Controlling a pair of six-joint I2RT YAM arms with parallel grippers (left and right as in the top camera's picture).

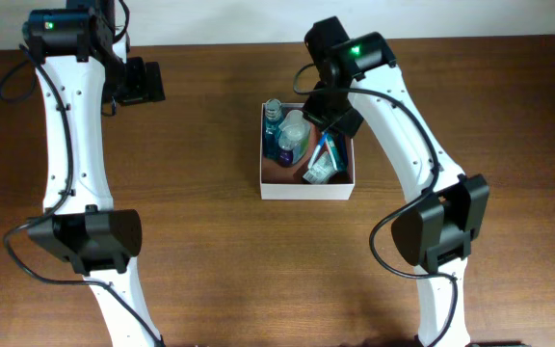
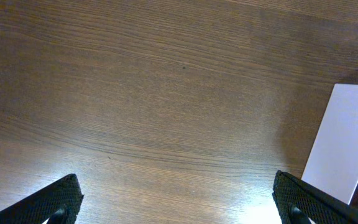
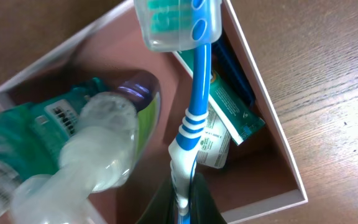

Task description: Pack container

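Note:
The container (image 1: 306,190) is a square white-walled box with a reddish-brown inside, at the table's middle. My right gripper (image 3: 182,202) hangs over it, shut on the handle of a blue and white toothbrush (image 3: 194,106) whose head wears a clear cap. The brush points down into the box over a green and white tube (image 3: 229,121). A clear bottle with a teal label (image 3: 73,137) lies beside it in the box. My left gripper (image 2: 179,208) stands open over bare wood, left of the container's outer white wall (image 2: 347,143), with nothing between its fingers (image 2: 55,202).
The box also holds a small blue bottle (image 1: 274,116) at its back left corner. The left arm's gripper (image 1: 143,82) sits at the back left of the brown wooden table (image 1: 210,251). The right arm's gripper (image 1: 330,120) covers the box's back right part.

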